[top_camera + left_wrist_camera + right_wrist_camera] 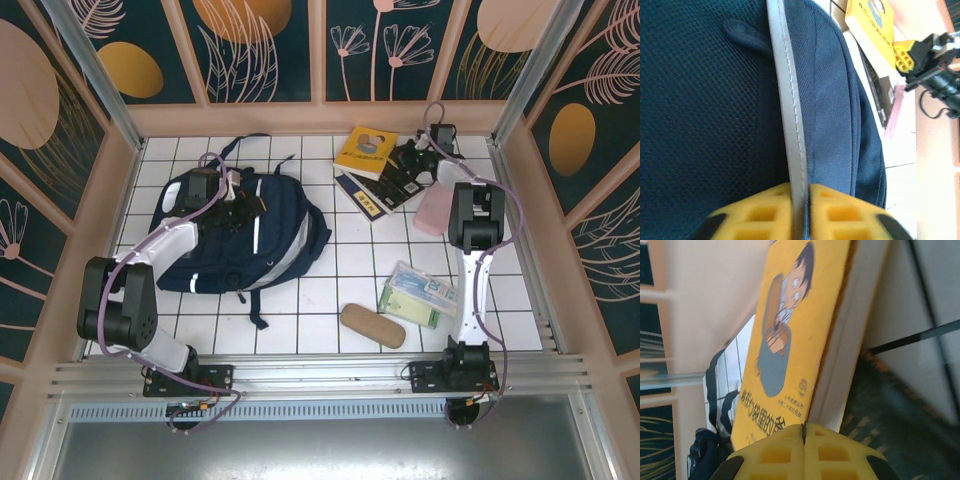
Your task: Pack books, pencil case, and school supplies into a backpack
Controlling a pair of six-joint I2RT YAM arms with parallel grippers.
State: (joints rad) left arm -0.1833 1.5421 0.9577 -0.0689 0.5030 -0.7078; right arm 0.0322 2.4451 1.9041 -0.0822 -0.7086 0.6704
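The navy backpack (240, 235) lies flat on the left of the tiled table. My left gripper (238, 205) is over it, shut on its grey-white stripe (790, 100), which runs between the yellow fingertips (760, 215). The yellow book (365, 152) with a cartoon figure (790, 330) sits tilted on the dark books (385, 192) at the back. My right gripper (405, 160) is at the yellow book's right edge, jaws closed, with the cover's edge meeting the seam between them (803, 432). The pink pouch (433, 210), the green-white packet (418, 295) and the tan case (372, 325) lie on the table.
Frame walls enclose the table on three sides. The right arm's upright link (470, 225) stands beside the pink pouch. A dark strap (255, 312) trails from the backpack toward the front. The left wrist view catches the yellow book (872, 25) and pink pouch (896, 112) beyond the backpack.
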